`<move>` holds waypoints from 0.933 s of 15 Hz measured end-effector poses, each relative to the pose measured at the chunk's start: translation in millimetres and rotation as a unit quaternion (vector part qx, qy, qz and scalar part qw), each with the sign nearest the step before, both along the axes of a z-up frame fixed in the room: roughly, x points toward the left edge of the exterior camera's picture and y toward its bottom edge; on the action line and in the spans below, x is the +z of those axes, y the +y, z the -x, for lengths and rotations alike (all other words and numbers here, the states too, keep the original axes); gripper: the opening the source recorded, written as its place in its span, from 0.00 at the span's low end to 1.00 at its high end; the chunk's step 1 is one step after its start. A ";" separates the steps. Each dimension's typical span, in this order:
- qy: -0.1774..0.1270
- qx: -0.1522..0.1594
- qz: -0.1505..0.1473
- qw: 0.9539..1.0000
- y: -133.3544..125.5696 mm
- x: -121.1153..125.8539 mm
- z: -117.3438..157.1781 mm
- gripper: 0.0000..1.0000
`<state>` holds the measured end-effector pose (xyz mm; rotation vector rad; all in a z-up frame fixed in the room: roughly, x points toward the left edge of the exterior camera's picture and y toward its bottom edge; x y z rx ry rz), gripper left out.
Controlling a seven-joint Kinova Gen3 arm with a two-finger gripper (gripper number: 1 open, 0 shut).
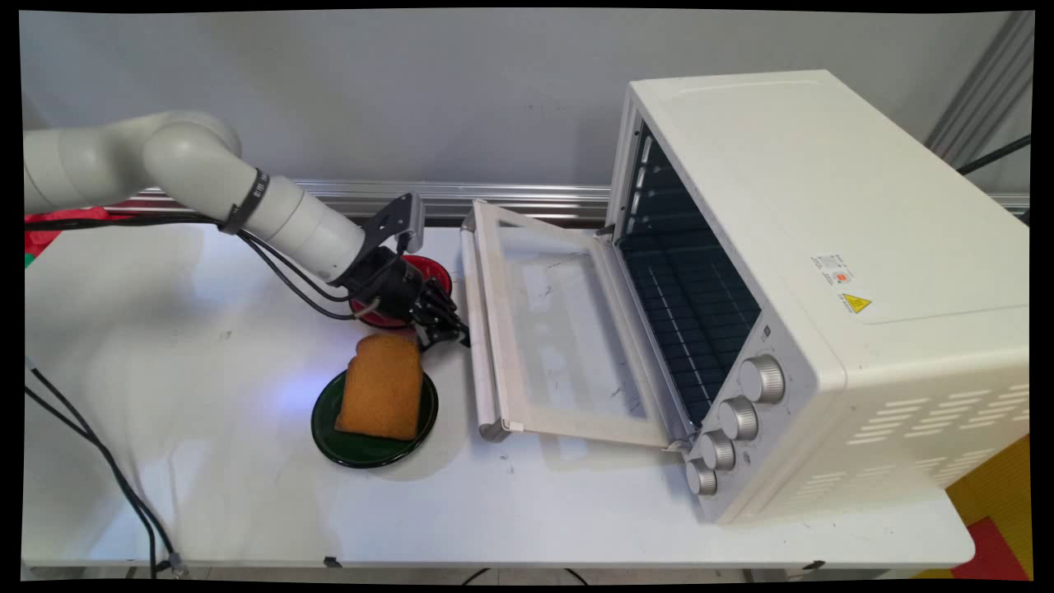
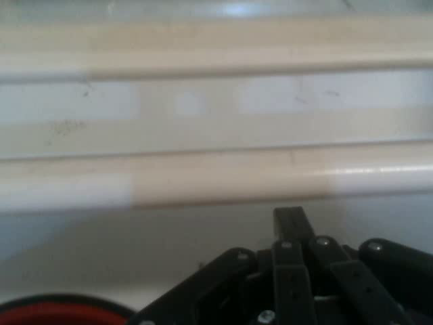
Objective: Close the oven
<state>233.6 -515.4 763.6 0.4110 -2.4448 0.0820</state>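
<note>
Gripper (image 1: 449,328), fingers looking pressed closed on nothing, is hovering between toast (image 1: 381,385) on green plate (image 1: 329,428) and oven door (image 1: 560,329) handle; risking bumping toast or door.

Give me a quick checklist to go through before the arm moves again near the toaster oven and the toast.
1. Oven door fully down: ok, it lies open, nearly flat.
2. Oven cavity free of items: ok as far as visible.
3. Toast seated on the green plate: ok.
4. Gripper clear of the toast: cannot tell, it hangs close by the slice's far corner.
5. Gripper holding nothing: ok, fingers look shut and empty.
6. Red plate unobstructed: not ok, the arm partly covers it.
</note>
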 end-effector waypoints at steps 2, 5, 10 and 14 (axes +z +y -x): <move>0.017 0.003 0.005 1.000 -2.1 -1.7 5.7 0.00; 0.041 0.006 0.012 0.999 -3.7 1.2 12.9 0.00; 0.080 0.012 0.025 0.996 -9.7 20.4 25.3 0.00; 0.109 0.016 0.033 0.993 -15.4 38.3 40.0 0.00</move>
